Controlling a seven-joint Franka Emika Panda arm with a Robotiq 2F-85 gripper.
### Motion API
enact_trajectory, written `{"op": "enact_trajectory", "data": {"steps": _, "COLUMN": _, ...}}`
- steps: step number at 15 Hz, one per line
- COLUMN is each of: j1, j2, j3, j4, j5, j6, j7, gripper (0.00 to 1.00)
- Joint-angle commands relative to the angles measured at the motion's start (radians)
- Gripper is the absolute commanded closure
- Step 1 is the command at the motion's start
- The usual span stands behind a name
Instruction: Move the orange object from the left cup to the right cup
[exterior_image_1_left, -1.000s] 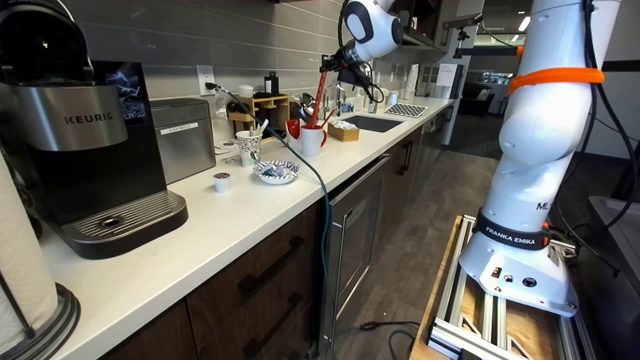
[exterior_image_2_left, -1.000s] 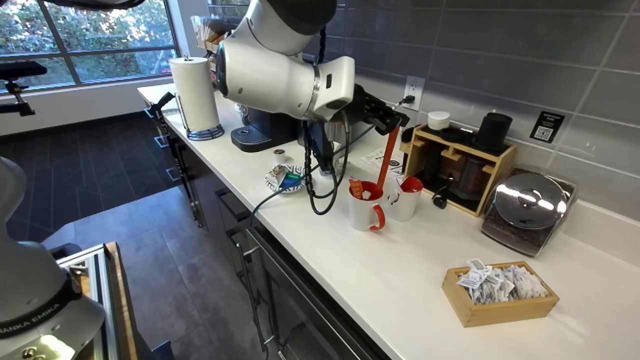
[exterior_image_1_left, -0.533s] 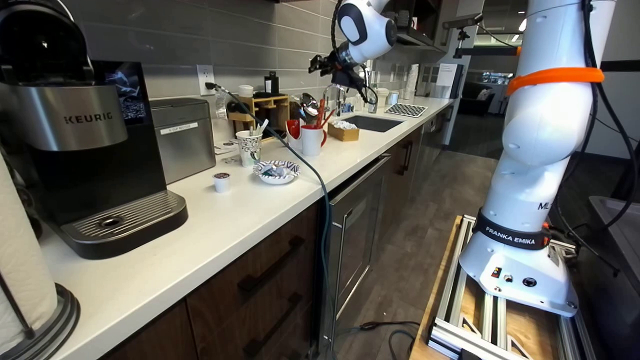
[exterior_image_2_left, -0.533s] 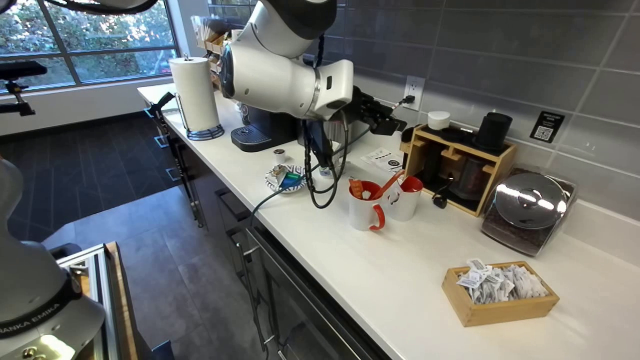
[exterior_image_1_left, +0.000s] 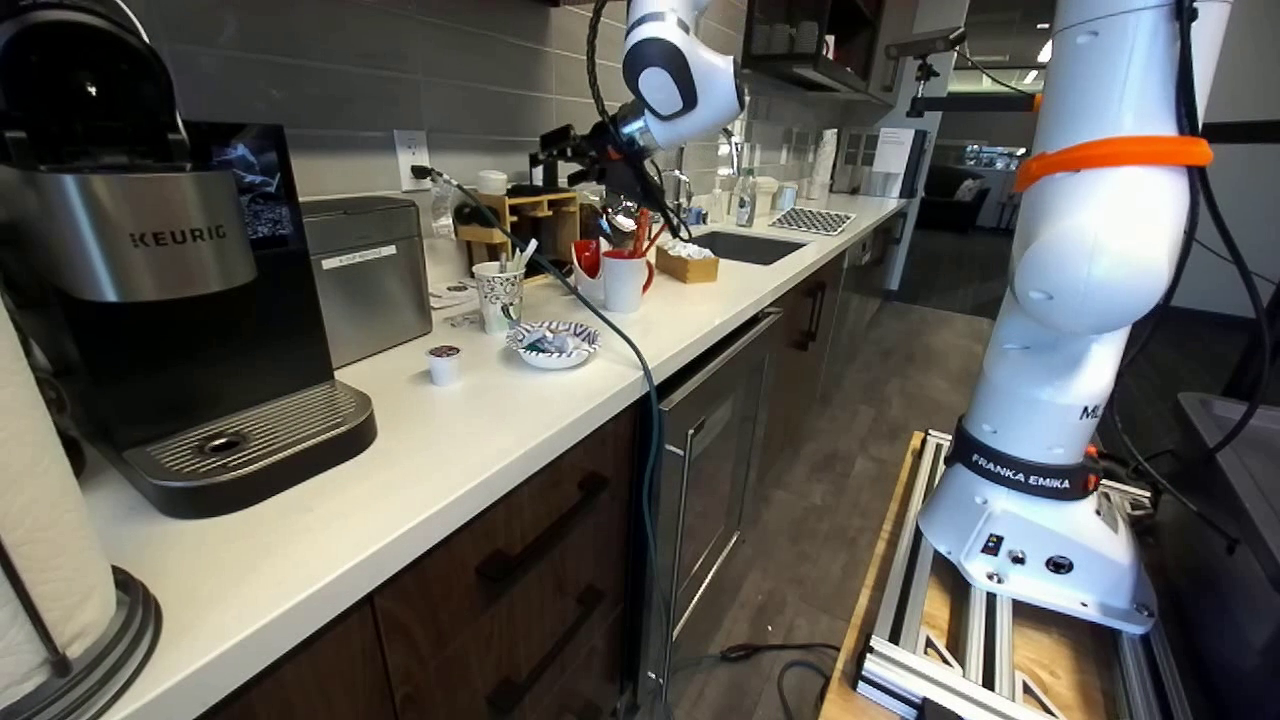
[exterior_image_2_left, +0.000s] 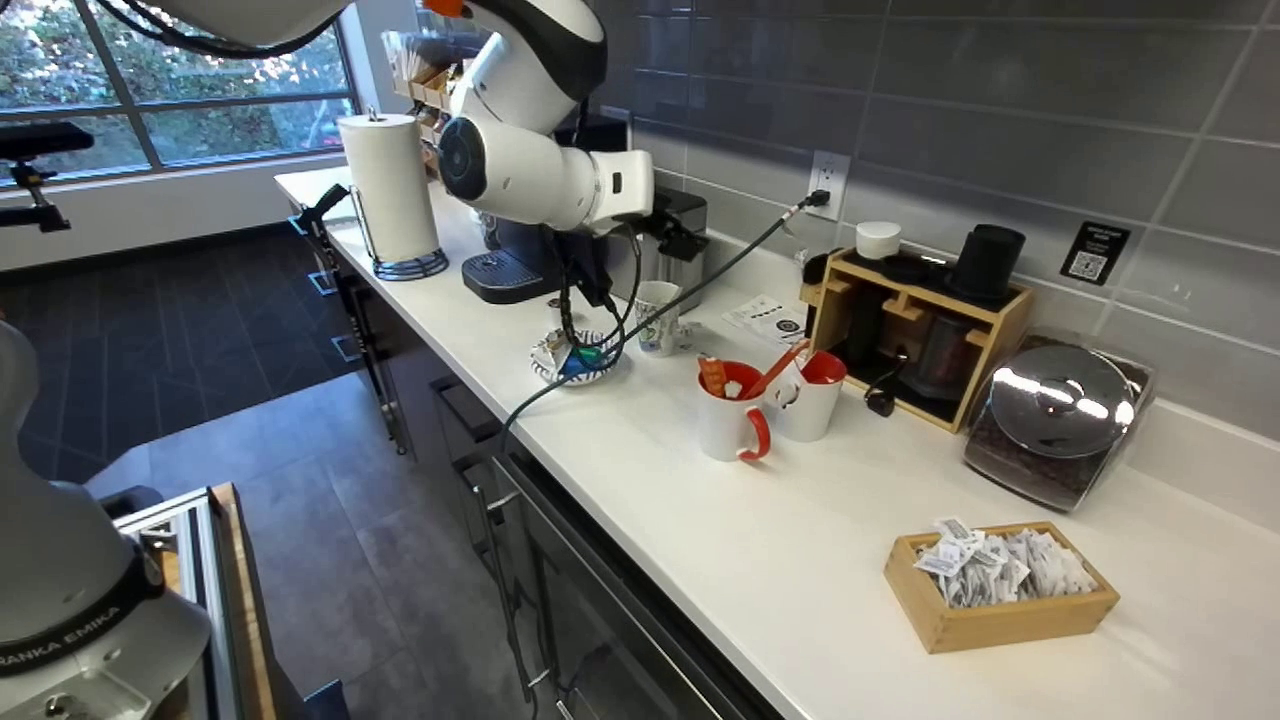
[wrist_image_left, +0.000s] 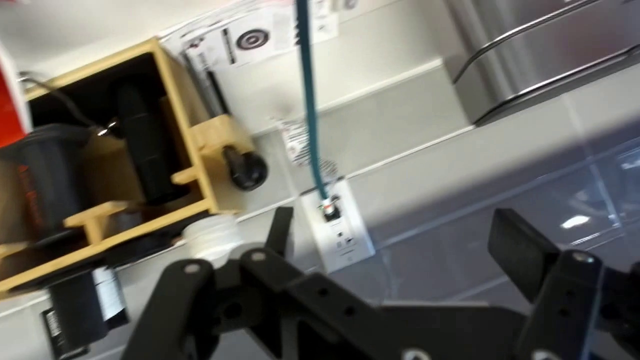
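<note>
The orange object, a long stick (exterior_image_2_left: 782, 368), leans in the handled white mug (exterior_image_2_left: 722, 428) with red inside, its lower end hidden. Its upper end tilts towards the other white mug (exterior_image_2_left: 805, 412), close beside. A shorter orange piece (exterior_image_2_left: 711, 376) shares the handled mug. Which mug is the left or right cup depends on the view: the handled mug (exterior_image_1_left: 624, 285) appears on opposite sides in the exterior views. My gripper (wrist_image_left: 395, 230) is open, nothing between its fingers, in the air away from the mugs. In an exterior view the gripper (exterior_image_2_left: 690, 243) is near the coffee machine side.
A teal cable (wrist_image_left: 309, 90) runs from the wall outlet across the counter. Near the mugs are a paper cup (exterior_image_1_left: 499, 298) with sticks, a patterned bowl (exterior_image_1_left: 553, 357) and a wooden rack (wrist_image_left: 217, 134). A wooden packet box (exterior_image_2_left: 1010, 630) stands further along.
My gripper has let go of the orange stick, which tipped from upright to leaning on the handled mug's rim. The arm has since moved away towards the coffee machine.
</note>
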Motion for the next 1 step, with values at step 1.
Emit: {"op": "enact_trajectory", "data": {"steps": 1, "j1": 0.018, "j2": -0.004, "j3": 0.001, "j4": -0.022, "j5": -0.077, "j6": -0.036, "j7": 0.069, "gripper": 0.00}}
